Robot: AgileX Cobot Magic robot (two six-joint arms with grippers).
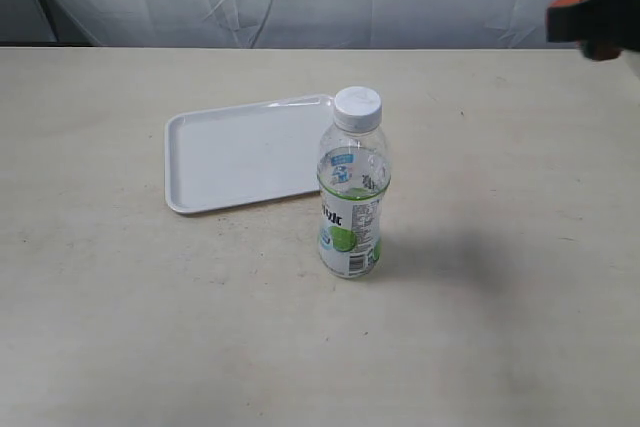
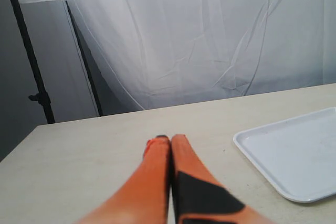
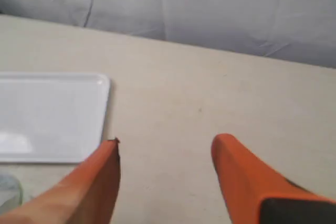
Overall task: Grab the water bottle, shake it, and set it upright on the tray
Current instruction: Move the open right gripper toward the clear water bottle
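Small clear plastic water bottle (image 1: 352, 187), white cap, green-and-white label: upright on the beige table (image 1: 500, 337), just beside the near right corner of the flat white rectangular tray (image 1: 240, 152), not on it. Pick not yet begun.

Right gripper (image 3: 167, 142): jaws wide, empty, raised far right; presumably pre-opened for the bottle.

Left gripper (image 2: 167, 139): jaws pressed together, empty; judged a 1-arm job.

- On the water bottle (image 1: 352, 187), a white-and-green label (image 1: 352, 219) with bold dark lettering running sideways; too blurred to read.
- Above it, a small blue mark (image 1: 343, 161), with no legible word or number.
- Beside the green round patch (image 1: 343, 239), a block of fine print, unreadable.
- Nothing else legible in either wrist view.
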